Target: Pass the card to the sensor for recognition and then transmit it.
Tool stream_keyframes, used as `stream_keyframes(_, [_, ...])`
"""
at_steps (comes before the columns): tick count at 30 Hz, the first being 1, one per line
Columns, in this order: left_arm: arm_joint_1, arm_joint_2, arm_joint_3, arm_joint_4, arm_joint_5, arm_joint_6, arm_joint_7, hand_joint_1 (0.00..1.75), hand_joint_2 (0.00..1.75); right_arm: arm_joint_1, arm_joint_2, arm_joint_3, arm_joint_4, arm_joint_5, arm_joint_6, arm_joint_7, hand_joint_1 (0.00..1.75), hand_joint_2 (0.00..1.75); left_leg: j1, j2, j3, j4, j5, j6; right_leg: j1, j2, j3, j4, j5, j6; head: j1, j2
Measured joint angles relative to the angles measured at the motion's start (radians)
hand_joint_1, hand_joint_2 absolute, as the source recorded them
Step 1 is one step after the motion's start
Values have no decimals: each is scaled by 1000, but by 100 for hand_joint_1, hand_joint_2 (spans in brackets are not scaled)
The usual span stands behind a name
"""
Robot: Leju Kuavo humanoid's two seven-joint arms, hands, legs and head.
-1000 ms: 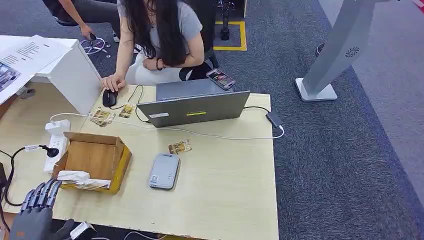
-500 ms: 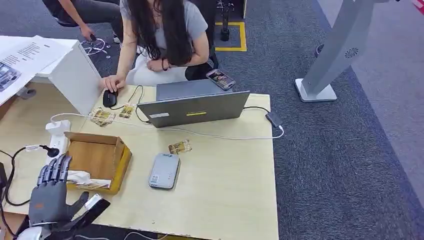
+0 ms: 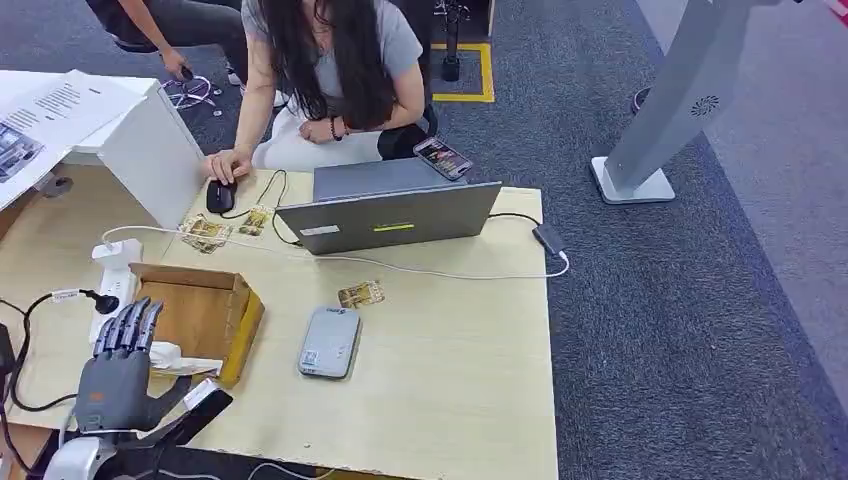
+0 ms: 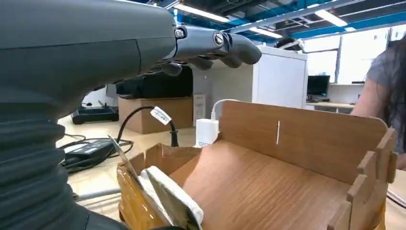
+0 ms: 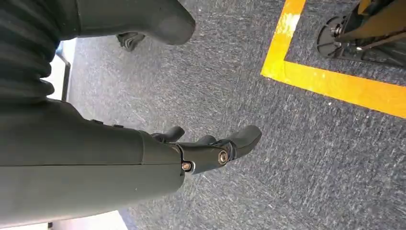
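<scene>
Left hand (image 3: 118,370) has come up and forward since a second ago: then it sat low at the table's near-left corner, now its fingers (image 3: 130,325) reach over the near wall of the cardboard box (image 3: 205,305). Fingers straight and spread, thumb out to the side, nothing held. Nothing else on the table has shifted; the person (image 3: 320,70) at the far edge has leaned a bit further over.

Left wrist view: fingers (image 4: 215,45) extended above the box (image 4: 287,163), not touching it. White-wrapped flat packet (image 4: 174,201) stands tilted against the box's near wall, with a thin card-like edge (image 4: 125,160) beside it; can't tell if that is the card.

Grey sensor (image 3: 329,341) lies flat mid-table, just right of the box, apart from it. One small printed card (image 3: 360,294) lies just beyond the sensor's far end, not touching. More cards (image 3: 205,233) lie by the white cable (image 3: 420,268), near the mouse (image 3: 219,196) under the person's hand (image 3: 228,162). Open laptop (image 3: 390,212) stands past the sensor, a phone (image 3: 442,157) behind it. White power strip (image 3: 112,280) lies left of the box with a black plug (image 3: 103,301) in it.

Right hand (image 5: 210,148) hangs over grey carpet (image 5: 297,158) near a yellow floor line (image 5: 335,84); fingers loosely curved, apart, empty.
</scene>
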Motion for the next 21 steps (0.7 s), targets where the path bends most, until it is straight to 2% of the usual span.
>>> stream_keyframes(10, [2,16,-16,7,11,-4,22,0,175,0,-2,10,0,-13,-2,0,0,175,0,0,0,0,0,0,0,0,0,0,0,0,0,0])
stream_keyframes(21, [64,23,-34,-8,-14,-74,55,0,175,0,-2,18,0,-39,-5,16,0,175,0,0,0,0,0,0,0,0,0,0,0,0,0,0])
